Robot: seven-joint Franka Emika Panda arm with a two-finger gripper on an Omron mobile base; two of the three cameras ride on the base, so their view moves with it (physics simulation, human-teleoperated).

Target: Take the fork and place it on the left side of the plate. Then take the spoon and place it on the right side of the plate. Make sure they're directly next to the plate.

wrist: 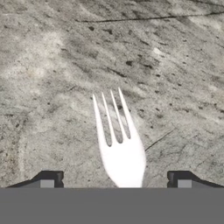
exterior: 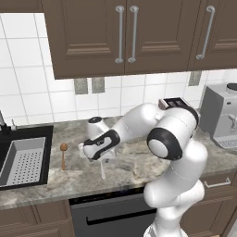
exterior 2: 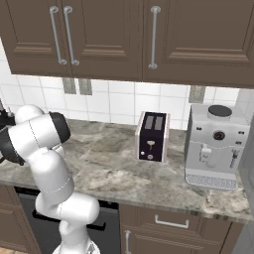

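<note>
We are at the start: our gripper [wrist: 115, 183] hangs low with its jaws spread wide on either side of the fork [wrist: 119, 144], which lies on the counter [exterior: 83, 173], ungrasped, while the spoon [exterior: 63, 155] waits near the sink [exterior: 25, 159], so both placements remain

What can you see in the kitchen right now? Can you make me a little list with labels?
place: grey stone counter under brown cupboards
fork: pale fork lying flat on the counter, tines pointing away from the hand
gripper: gripper low over the fork, jaws apart, one on each side of it, not clamped
spoon: brown wooden spoon flat on the counter, between the sink and the gripper
sink: dark sink at the counter's left end
other things: toaster and coffee machine further right
</note>
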